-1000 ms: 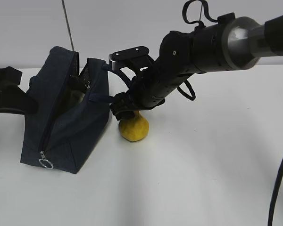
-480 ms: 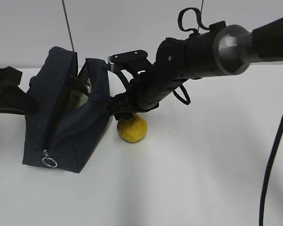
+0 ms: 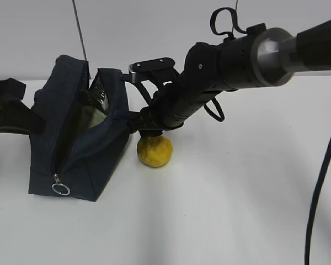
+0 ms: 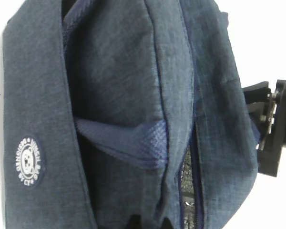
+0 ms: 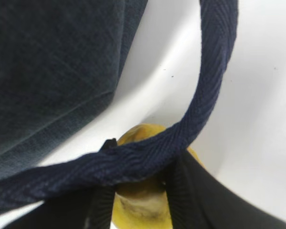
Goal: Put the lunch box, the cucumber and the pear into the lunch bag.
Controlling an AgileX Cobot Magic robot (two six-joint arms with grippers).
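The dark navy lunch bag (image 3: 71, 149) stands open at the left; it fills the left wrist view (image 4: 114, 71). A pale green surface (image 3: 91, 117) shows inside its mouth, likely the lunch box lid. The yellow pear (image 3: 154, 152) sits on the table just right of the bag. My right gripper (image 3: 150, 131) is down on its top, fingers either side of the pear (image 5: 143, 205), with the bag's handle strap (image 5: 209, 81) lying across them. My left gripper (image 4: 150, 223) pinches a fold of the bag's fabric. The cucumber is out of view.
The white table (image 3: 226, 210) stretches to the right and front. The bag's zipper ring (image 3: 59, 189) hangs at its near end. The left arm (image 3: 8, 110) sits against the bag's left side. A black cable (image 3: 320, 193) hangs at the far right.
My right gripper has shifted a little left and settled on the pear, nudging the bag's right wall. The bag has shifted slightly. The pear stays on the table.
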